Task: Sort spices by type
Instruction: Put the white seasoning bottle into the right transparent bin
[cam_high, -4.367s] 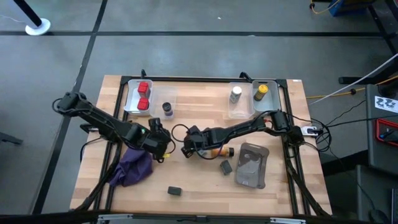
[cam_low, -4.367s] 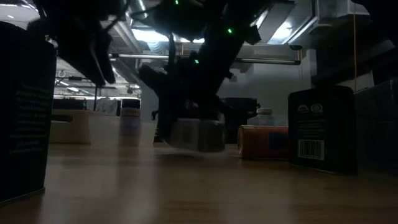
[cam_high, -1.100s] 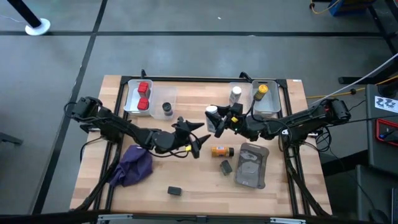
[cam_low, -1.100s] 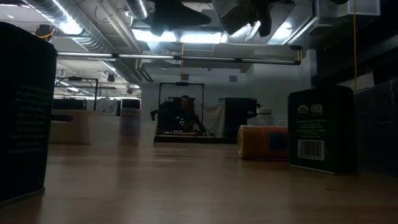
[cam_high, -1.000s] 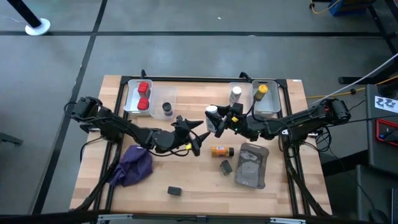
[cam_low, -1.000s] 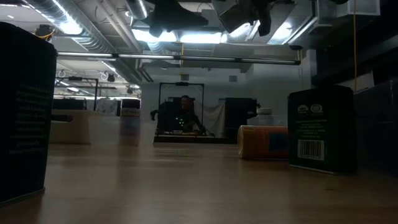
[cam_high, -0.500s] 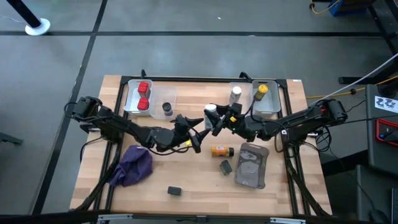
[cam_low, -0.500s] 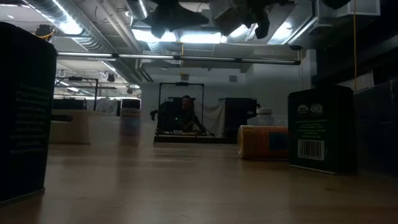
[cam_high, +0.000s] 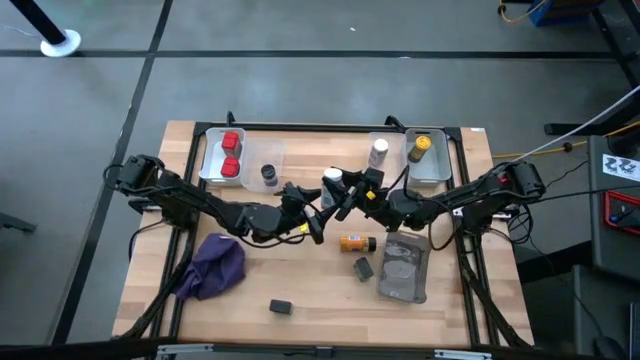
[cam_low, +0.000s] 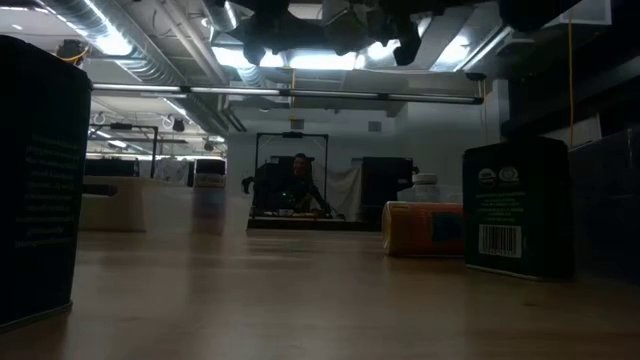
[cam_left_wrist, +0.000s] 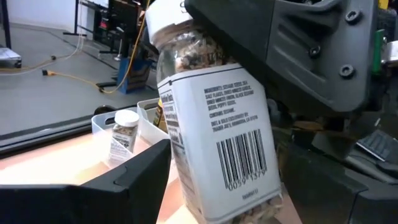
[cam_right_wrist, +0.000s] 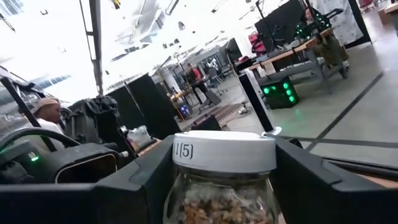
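Above mid-table, right gripper (cam_high: 345, 199) jaws hold a white-capped bottle (cam_left_wrist: 214, 118), barcode label, cap marked "1(5)"; left gripper (cam_high: 312, 212) jaws wide.

Both of the 2 dark six-joint arms are stretched high over the table toward its middle, the left arm reaching in from the left edge and the right arm from the right edge. The left gripper (cam_high: 315, 213) is held with its 2 dark fingers (cam_left_wrist: 134, 177) spread wide, nothing being clasped between them. The right gripper (cam_high: 340, 196) is raised just beside it, almost tip to tip, and its 2 fingers are closed on the sides of a clear white-capped spice bottle (cam_right_wrist: 222, 180).
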